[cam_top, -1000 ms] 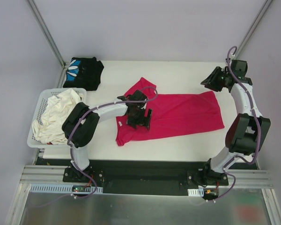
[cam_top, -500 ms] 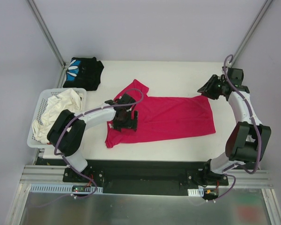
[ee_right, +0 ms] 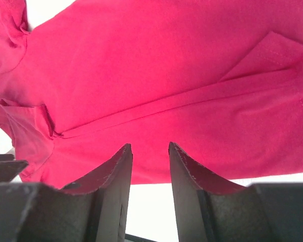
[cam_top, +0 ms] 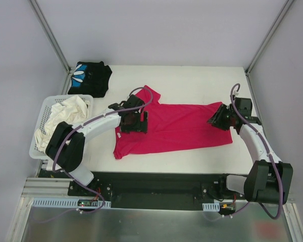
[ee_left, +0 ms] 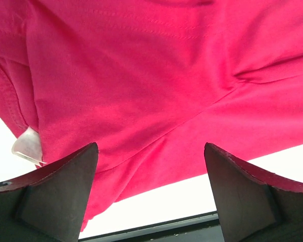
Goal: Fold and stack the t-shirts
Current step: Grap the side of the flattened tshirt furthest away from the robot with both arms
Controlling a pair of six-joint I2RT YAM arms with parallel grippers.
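The magenta-red t-shirt (cam_top: pixel 182 128) lies spread flat across the middle of the table, one sleeve pointing to the back. It fills the left wrist view (ee_left: pixel 141 75) and the right wrist view (ee_right: pixel 166 65). My left gripper (cam_top: pixel 135 125) hovers over the shirt's left, collar end, jaws wide open (ee_left: pixel 151 156) with nothing between them. My right gripper (cam_top: pixel 215 120) sits at the shirt's right hem, jaws a little apart (ee_right: pixel 150 147) and empty, cloth just beyond the tips. The black t-shirt (cam_top: pixel 90 78) with a blue-and-white print lies folded at the back left corner.
A white lattice basket (cam_top: pixel 44 108) stands at the table's left edge, filled with crumpled white cloth (cam_top: pixel 60 118). A white tag (ee_left: pixel 28 145) shows at the magenta shirt's collar. The table's dark front rail (cam_top: pixel 156 181) runs below the shirt.
The right arm has swung from the back right corner down to the shirt's right hem. The left gripper has shifted left and back, and the shirt has slid leftwards.
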